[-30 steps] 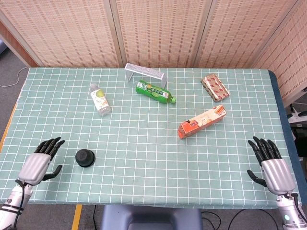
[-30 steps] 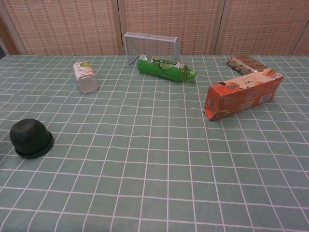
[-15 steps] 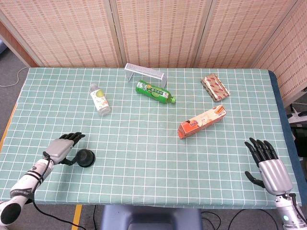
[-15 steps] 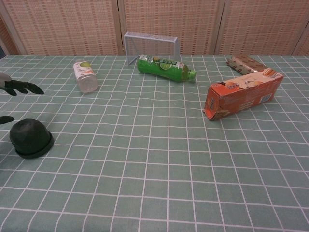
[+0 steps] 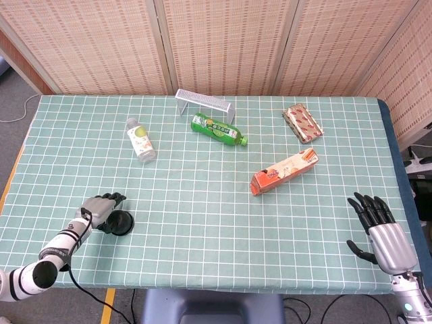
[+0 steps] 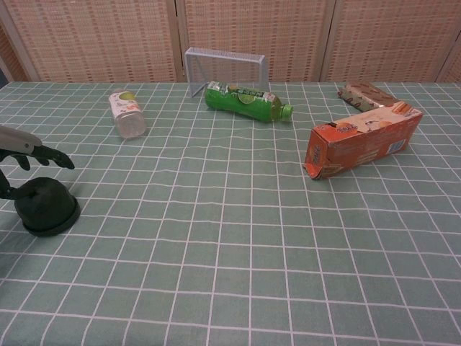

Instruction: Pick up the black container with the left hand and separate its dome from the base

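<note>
- The right hand (image 5: 381, 226) sits low at the right edge of the head view, fingers spread and holding nothing, well apart from everything; it looks parked there to wait for its part in the pull-apart.
- The container (image 5: 121, 222) stands dome-up on the table (image 5: 202, 202) at the lower left of that frame, its wider base flat on the cloth.
- The left hand (image 5: 101, 207) is right against the container's left side, fingers (image 6: 45, 154) arched over the dome, thumb low beside it. It seems shaped to cup the dome, but I cannot tell whether it grips yet.
- The carton (image 5: 284, 171) lies on its side, mid-right.
- The clear bottle (image 5: 140, 140) and the green bottle (image 5: 217, 129) lie further up.
- The wrapped packet (image 5: 302, 123) and the wire rack (image 5: 204, 104) are farthest, near the screen.
</note>
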You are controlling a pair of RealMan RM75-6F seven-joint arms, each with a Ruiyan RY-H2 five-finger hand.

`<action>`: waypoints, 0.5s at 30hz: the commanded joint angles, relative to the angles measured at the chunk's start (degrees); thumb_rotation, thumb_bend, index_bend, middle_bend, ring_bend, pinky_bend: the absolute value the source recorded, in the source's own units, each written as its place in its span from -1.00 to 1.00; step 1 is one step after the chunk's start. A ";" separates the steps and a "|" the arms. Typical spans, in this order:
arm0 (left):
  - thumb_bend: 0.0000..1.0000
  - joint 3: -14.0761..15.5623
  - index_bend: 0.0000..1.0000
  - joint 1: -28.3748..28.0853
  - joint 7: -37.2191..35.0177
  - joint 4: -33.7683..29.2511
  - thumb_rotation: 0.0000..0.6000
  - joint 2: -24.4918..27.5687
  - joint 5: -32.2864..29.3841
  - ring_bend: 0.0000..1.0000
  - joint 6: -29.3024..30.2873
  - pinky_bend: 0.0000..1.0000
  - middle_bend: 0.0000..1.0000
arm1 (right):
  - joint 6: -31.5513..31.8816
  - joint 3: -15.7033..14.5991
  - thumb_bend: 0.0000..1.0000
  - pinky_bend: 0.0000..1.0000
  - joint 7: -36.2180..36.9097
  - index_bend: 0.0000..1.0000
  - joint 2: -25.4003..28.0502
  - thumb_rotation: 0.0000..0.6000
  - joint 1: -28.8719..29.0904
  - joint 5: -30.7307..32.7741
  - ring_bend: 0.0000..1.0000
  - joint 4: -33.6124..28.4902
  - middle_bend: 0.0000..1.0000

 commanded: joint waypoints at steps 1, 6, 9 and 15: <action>-0.22 2.78 -1.00 -3.69 0.41 -0.41 1.00 0.18 -4.67 -1.00 -2.25 -0.69 -1.00 | 0.01 0.06 -0.66 -1.00 -0.10 -1.00 -0.07 1.00 -0.03 0.11 -1.00 0.08 -1.00; -0.22 4.60 -1.00 -6.45 -0.86 -1.53 1.00 1.12 -6.20 -1.00 -4.10 -0.66 -1.00 | -0.56 -0.11 -0.65 -1.00 -0.70 -1.00 -0.28 1.00 0.11 0.16 -1.00 0.15 -1.00; -0.22 4.99 -1.00 -7.69 -2.06 -1.64 1.00 1.22 -6.29 -1.00 -4.76 -0.66 -1.00 | -0.70 -0.23 -0.65 -1.00 -0.89 -1.00 -0.29 1.00 0.13 0.07 -1.00 0.01 -1.00; -0.22 4.79 -1.00 -8.40 -4.92 -1.82 1.00 1.63 -4.03 -1.00 -4.62 -0.66 -1.00 | -0.46 -0.15 -0.66 -1.00 -0.89 -1.00 -0.05 1.00 0.03 0.16 -1.00 -0.14 -1.00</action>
